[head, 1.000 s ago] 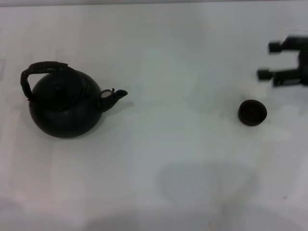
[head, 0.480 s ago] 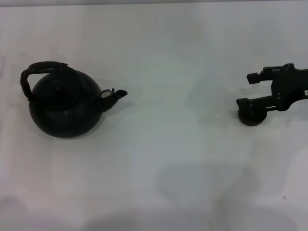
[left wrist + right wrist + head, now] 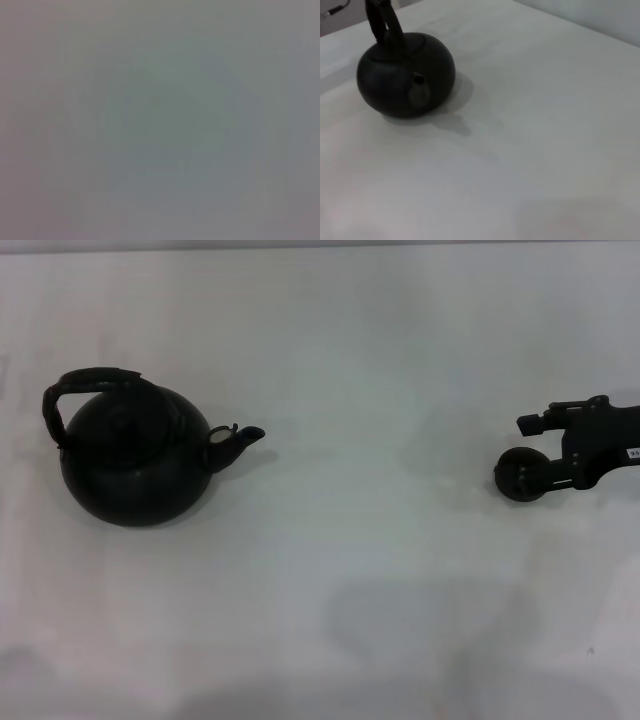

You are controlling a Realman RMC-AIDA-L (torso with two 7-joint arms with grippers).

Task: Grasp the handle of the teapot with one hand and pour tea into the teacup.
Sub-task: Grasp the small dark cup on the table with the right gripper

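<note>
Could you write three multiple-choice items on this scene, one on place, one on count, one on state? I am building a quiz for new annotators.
1. Where does the teapot stand?
A. On the robot's left side of the table
B. On the robot's right side
C. Touching the teacup

2. How many grippers show in the head view?
A. None
B. One
C. Two

3. What holds the handle now?
A. The right gripper
B. The left gripper
C. Nothing

Answers:
1. A, since the teapot sits far left in the head view, well apart from the teacup.
2. B, since only the right gripper reaches in, with one finger over the teacup.
3. C, since the handle rises over the teapot with no gripper near it.
</note>
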